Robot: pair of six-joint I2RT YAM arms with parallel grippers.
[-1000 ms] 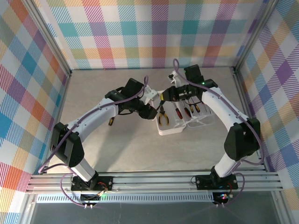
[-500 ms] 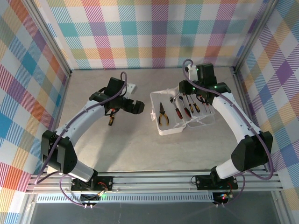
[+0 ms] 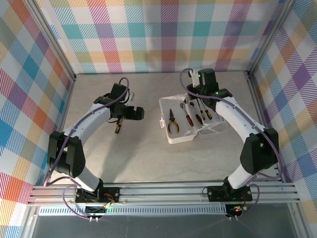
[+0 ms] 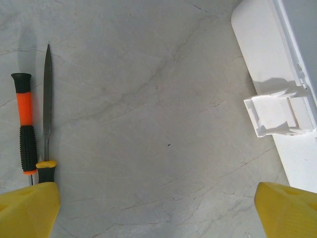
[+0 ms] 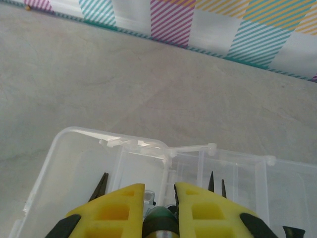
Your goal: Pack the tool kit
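Left gripper [image 3: 135, 113]: yellow fingers [image 4: 28, 210] spread wide with nothing between them; it hangs over the grey marbled tabletop [image 3: 143, 158], between the loose tools and the case.
Right gripper [image 5: 159, 189]: fingers pressed close on a dark green-handled tool [image 5: 159, 222], above the far edge of the case.
Tool kit case: clear rectangular plastic case [image 3: 179, 140] lying open, right of the table's centre; its white edge and white latch [image 4: 275, 116] appear at the right of the left wrist view.
Case contents: yellow-handled pliers [image 3: 172, 122] in the left part and red-handled drivers [image 3: 189, 117] in a row just beside them.
Loose tools: orange-and-black-handled screwdriver [image 4: 25, 124] and slim pointed file [image 4: 47, 89] with a yellow-and-black handle. They lie side by side and parallel on the table, well apart from the case on its left.
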